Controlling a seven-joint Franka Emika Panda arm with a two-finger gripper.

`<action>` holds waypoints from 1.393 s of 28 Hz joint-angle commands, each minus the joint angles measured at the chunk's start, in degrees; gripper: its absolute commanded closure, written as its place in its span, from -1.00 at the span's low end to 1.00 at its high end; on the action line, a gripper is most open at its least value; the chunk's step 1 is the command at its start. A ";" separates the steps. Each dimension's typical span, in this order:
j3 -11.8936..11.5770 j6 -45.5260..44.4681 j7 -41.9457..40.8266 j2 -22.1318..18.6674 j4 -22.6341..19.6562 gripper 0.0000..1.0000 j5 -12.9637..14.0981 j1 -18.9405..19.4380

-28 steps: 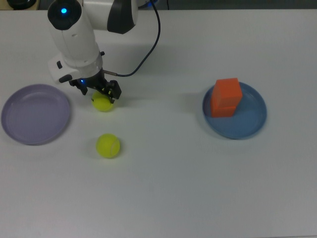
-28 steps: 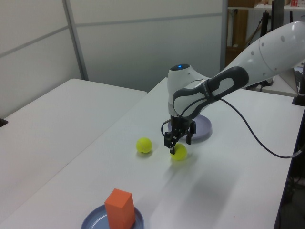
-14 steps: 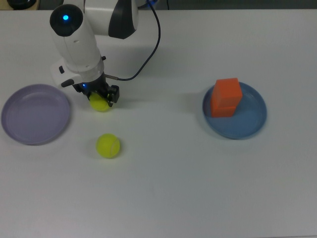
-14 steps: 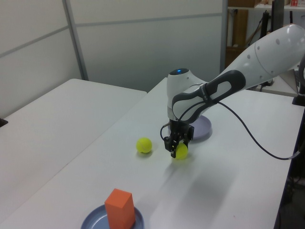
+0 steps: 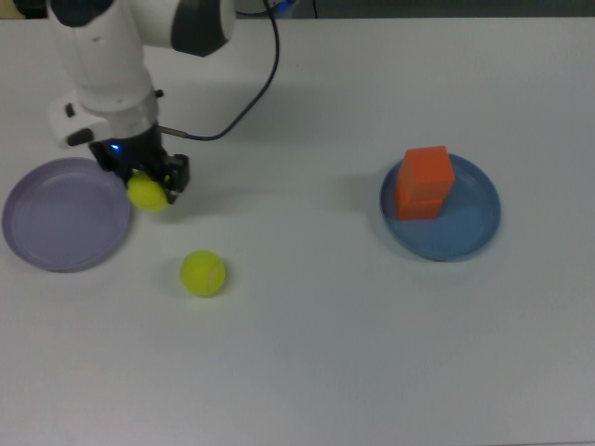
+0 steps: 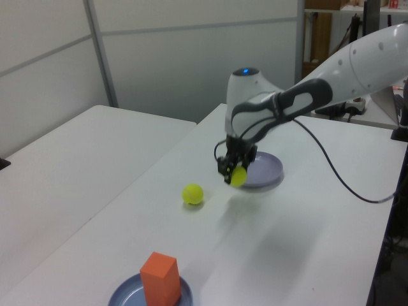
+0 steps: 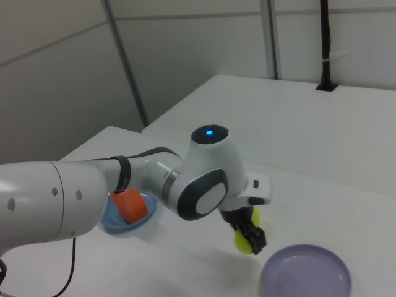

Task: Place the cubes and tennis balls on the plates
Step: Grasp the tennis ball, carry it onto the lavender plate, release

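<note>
1. We see the gripper (image 5: 152,186) with its fingers (image 6: 226,176) pinching one tennis ball (image 5: 146,193), lifted off the bench (image 5: 307,353), just beside the lavender plate's (image 5: 56,218) rim on the top view's right.
2. Second tennis ball (image 5: 203,273) sits on the bench, apart from both plates, lower right of the held one in the top view.
3. Orange cubes (image 5: 425,182) stand stacked on the blue plate (image 5: 460,232), well apart at the top view's right.
4. Lavender plate holds nothing.
5. Black cable (image 5: 256,88) trails from the arm.
</note>
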 commanded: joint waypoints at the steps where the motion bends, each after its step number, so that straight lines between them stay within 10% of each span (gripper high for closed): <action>1: -2.84 0.45 -3.25 -0.21 1.55 0.96 0.35 -1.24; 17: -5.22 3.97 -5.98 4.98 2.17 0.83 0.17 -2.21; 20: -5.22 3.97 -5.98 5.24 2.17 0.17 0.08 -2.21; 21: -5.22 3.88 -5.89 5.24 2.09 -0.81 0.00 -2.12; 22: -5.31 3.80 -5.72 5.24 2.08 -1.00 0.00 -2.12; 39: -4.61 2.39 -5.36 3.30 6.91 -1.00 0.87 1.12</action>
